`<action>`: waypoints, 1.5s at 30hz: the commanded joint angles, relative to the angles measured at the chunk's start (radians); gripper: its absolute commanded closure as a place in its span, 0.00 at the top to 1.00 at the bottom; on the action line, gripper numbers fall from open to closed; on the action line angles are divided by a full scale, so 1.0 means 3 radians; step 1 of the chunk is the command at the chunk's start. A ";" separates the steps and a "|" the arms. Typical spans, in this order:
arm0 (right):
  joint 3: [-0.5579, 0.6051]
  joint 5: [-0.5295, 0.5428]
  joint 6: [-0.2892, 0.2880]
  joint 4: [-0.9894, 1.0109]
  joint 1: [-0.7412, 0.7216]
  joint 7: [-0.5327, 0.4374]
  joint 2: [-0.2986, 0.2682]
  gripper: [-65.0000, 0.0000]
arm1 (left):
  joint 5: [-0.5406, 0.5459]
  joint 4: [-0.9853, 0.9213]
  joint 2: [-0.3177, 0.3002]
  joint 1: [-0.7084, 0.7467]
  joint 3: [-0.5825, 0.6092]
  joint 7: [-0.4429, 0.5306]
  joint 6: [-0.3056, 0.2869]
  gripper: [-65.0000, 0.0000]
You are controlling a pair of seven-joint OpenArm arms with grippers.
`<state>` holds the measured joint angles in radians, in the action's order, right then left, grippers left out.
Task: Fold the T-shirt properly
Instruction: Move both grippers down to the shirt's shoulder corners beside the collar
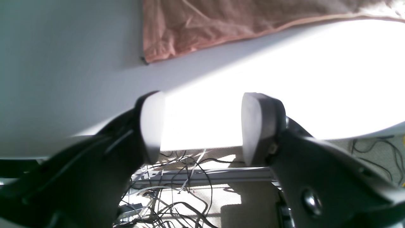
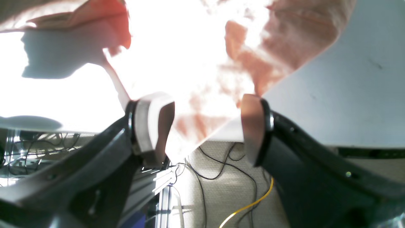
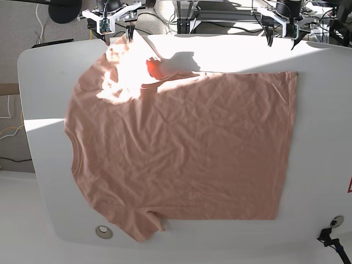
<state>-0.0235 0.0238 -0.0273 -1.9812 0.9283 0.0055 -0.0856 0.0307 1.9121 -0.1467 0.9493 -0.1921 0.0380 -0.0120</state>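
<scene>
Pink T-shirt (image 3: 181,148) flat on table (image 3: 38,71) | both grippers open, empty

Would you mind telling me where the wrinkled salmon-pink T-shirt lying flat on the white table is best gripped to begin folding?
I would pinch the salmon-pink T-shirt at its two corners along the robot-side edge: the sleeve tip beneath the right gripper and the hem corner near the left gripper. Both grippers are open and hover by that edge, so coming straight down looks simplest.

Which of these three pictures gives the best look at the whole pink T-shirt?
The base view: the T-shirt lies spread flat on the white table, collar, sleeves and hem all visible. The left wrist view catches only a hem corner; the right wrist view shows a sun-glared sleeve edge between the fingers.
</scene>
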 commanded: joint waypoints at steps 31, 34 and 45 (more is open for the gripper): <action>-0.1116 0.3483 -0.0669 0.0392 -0.0345 0.1621 -0.0029 0.54 | 0.2406 -0.0070 -0.0731 -0.0287 -0.0462 0.0045 -0.0500 0.54; -0.1116 0.3478 -0.0674 0.0464 -0.0345 0.1621 -0.0034 0.54 | 0.2406 -0.0111 -0.0731 -0.0287 -0.0462 0.0045 -0.0500 0.54; -0.0942 0.3478 -0.0674 0.0525 -0.0412 0.1621 -0.0034 0.54 | 0.2406 -0.0111 -0.0736 -0.0287 -0.0462 0.0045 -0.0500 0.54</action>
<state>-0.3119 1.0443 -0.2047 -1.8050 0.8017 0.5205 -0.0898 0.7456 1.8652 -0.3561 0.8532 -0.3244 0.0227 -0.1570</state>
